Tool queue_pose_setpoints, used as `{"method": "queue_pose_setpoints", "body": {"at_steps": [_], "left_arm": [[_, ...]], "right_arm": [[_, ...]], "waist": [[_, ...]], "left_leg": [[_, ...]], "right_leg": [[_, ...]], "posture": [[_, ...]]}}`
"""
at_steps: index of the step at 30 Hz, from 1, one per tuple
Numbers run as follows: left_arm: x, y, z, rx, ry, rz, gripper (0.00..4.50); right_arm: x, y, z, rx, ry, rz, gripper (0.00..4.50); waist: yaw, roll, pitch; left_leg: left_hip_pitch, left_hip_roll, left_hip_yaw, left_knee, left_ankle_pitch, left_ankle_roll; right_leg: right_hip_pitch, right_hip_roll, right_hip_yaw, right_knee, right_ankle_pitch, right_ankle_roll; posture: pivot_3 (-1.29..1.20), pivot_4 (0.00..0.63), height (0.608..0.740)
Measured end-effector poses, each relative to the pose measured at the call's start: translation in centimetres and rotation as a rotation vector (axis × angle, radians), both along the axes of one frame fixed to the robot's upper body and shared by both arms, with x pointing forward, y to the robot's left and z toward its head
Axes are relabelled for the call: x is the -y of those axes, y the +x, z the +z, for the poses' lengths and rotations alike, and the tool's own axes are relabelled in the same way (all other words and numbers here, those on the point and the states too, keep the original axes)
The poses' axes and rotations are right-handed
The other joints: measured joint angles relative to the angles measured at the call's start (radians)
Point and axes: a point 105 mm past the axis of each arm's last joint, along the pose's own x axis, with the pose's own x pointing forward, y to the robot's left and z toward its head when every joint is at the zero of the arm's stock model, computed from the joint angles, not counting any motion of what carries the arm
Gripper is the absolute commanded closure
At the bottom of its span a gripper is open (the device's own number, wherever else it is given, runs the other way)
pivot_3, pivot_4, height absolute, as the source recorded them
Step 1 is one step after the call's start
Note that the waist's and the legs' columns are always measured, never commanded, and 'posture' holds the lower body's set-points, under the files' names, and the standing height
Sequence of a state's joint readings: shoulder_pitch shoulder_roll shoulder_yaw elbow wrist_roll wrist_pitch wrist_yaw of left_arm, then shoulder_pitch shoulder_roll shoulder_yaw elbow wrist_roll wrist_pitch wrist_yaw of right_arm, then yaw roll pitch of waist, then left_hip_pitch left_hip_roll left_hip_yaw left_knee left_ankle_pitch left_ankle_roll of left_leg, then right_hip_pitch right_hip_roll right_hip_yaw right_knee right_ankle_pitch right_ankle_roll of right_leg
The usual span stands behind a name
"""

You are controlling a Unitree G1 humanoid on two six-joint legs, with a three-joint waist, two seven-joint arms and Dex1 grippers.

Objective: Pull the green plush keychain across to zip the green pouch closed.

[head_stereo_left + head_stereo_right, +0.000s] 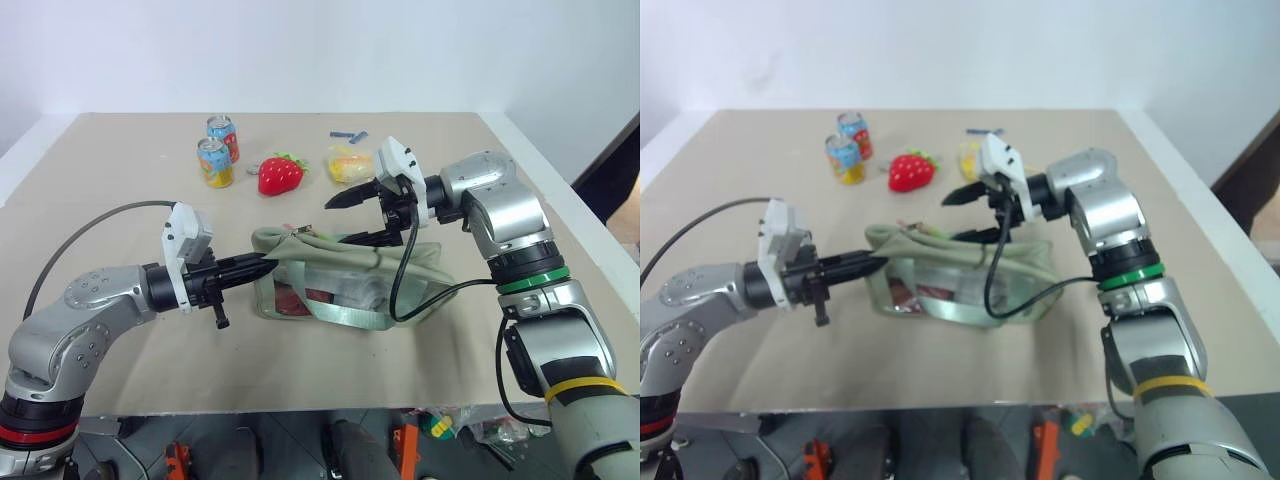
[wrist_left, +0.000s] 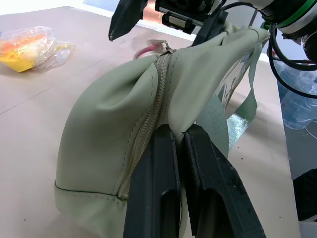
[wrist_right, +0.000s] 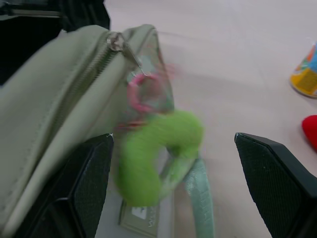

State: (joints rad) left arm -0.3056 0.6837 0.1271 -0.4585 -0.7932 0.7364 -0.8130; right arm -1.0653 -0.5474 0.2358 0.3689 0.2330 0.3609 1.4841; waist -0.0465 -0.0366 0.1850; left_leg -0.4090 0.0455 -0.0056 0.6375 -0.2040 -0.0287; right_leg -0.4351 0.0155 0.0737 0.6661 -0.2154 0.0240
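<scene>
While the left gripper [image 2: 179,144] pinches the soft sage pouch [image 2: 114,129], the right gripper [image 3: 171,186] gapes beside the fuzzy lime keychain [image 3: 153,148].

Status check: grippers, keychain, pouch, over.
Left gripper shut on green pouch fabric. Right gripper open around green plush keychain, not gripping. Nothing in the way.

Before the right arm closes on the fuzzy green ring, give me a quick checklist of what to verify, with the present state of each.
1. Left gripper shut on the pouch end fabric: ok.
2. Right gripper jaws open: ok.
3. Green keychain between the right jaws: ok, hanging between them, not yet gripped.
4. Keychain attached to the zipper pull by a pink ring: ok.
5. Zipper closed: cannot tell.
6. Strawberry, cans and yellow packet apart from the pouch: ok.
</scene>
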Motion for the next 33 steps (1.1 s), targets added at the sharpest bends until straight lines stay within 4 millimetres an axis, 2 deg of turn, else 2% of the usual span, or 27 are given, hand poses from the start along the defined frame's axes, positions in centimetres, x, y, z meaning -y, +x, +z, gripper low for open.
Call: {"method": "queue_pose_setpoints", "body": {"at_steps": [6, 13, 14, 15, 17, 18, 19, 24, 25, 33], "left_arm": [[0.0, 0.1, 0.0, 0.001, 0.001, 0.010, 4.50], [0.0, 0.2, -0.1, 0.004, 0.001, 0.018, 4.50], [0.0, 0.2, 0.0, 0.008, 0.000, 0.018, 4.50], [0.0, 0.2, 0.0, 0.009, 0.000, 0.019, 4.50], [0.1, 0.2, 0.0, 0.012, -0.001, 0.017, 4.50], [0.1, 0.2, 0.0, 0.012, 0.000, 0.017, 4.50], [0.1, 0.2, 0.0, 0.013, 0.000, 0.016, 4.50], [0.2, 0.3, 0.0, 0.014, -0.003, 0.013, 4.50], [0.2, 0.3, 0.0, 0.014, -0.003, 0.012, 4.50], [0.3, 0.7, 0.1, 0.025, -0.010, 0.021, 4.50]], "right_arm": [[-1.2, -0.4, -1.2, -0.029, 0.022, 0.016, 0.45], [-0.9, 0.3, -2.8, -0.013, -0.054, -0.008, 0.45], [-0.7, 0.5, -3.0, -0.016, -0.063, -0.016, 0.97], [-0.6, 0.5, -3.0, -0.017, -0.068, -0.018, 1.15], [-0.2, 0.7, -3.6, -0.025, -0.097, -0.034, 1.78], [-0.2, 0.7, -3.6, -0.024, -0.100, -0.033, 2.36], [-0.2, 0.7, -3.7, -0.025, -0.108, -0.032, 2.51], [0.2, 0.7, -3.9, -0.028, -0.127, -0.036, 4.25], [0.3, 0.8, -3.9, -0.029, -0.127, -0.038, 4.44], [0.4, 1.4, -2.7, 0.003, -0.076, -0.085, 4.44]], "waist": [[0.000, 0.000, 0.000], [-0.001, 0.000, 0.000], [-0.001, 0.000, 0.000], [-0.001, 0.000, 0.000], [-0.001, 0.000, 0.000], [-0.001, 0.000, 0.000], [-0.001, 0.000, 0.000], [0.000, 0.000, 0.000], [0.000, 0.000, 0.000], [0.000, 0.000, 0.000]], "left_leg": [[0.000, 0.000, 0.000, 0.000, 0.000, 0.000], [0.001, 0.000, 0.000, 0.000, 0.000, 0.000], [0.001, 0.000, 0.000, 0.000, 0.000, 0.000], [0.001, 0.000, 0.000, 0.000, 0.000, 0.000], [0.001, 0.000, 0.000, 0.000, 0.000, 0.000], [0.001, 0.000, 0.000, 0.000, 0.000, 0.000], [0.001, 0.000, 0.000, 0.000, 0.000, 0.000], [0.001, 0.000, 0.000, 0.000, 0.000, -0.001], [0.001, 0.000, 0.000, 0.000, 0.000, -0.001], [0.001, 0.000, 0.000, 0.000, 0.000, -0.001]], "right_leg": [[0.000, 0.000, 0.000, 0.000, 0.000, 0.000], [0.001, 0.000, 0.000, 0.000, 0.000, 0.000], [0.001, 0.000, 0.000, 0.000, 0.000, 0.000], [0.001, 0.000, 0.000, 0.000, 0.000, 0.000], [0.001, 0.000, 0.000, 0.000, 0.000, 0.000], [0.001, 0.000, 0.000, 0.000, 0.000, 0.000], [0.001, 0.000, 0.000, 0.000, 0.000, 0.000], [0.001, 0.000, 0.000, 0.000, 0.000, 0.000], [0.001, 0.000, 0.000, 0.000, 0.000, 0.000], [0.001, 0.000, 0.000, 0.000, 0.000, 0.000]], "posture": [[0.00, 0.150, 0.740], [0.00, 0.150, 0.740], [0.00, 0.150, 0.740], [0.00, 0.150, 0.740], [0.00, 0.150, 0.740], [0.00, 0.150, 0.740], [0.00, 0.150, 0.740], [0.00, 0.150, 0.740], [0.00, 0.150, 0.740], [0.00, 0.150, 0.740]]}}
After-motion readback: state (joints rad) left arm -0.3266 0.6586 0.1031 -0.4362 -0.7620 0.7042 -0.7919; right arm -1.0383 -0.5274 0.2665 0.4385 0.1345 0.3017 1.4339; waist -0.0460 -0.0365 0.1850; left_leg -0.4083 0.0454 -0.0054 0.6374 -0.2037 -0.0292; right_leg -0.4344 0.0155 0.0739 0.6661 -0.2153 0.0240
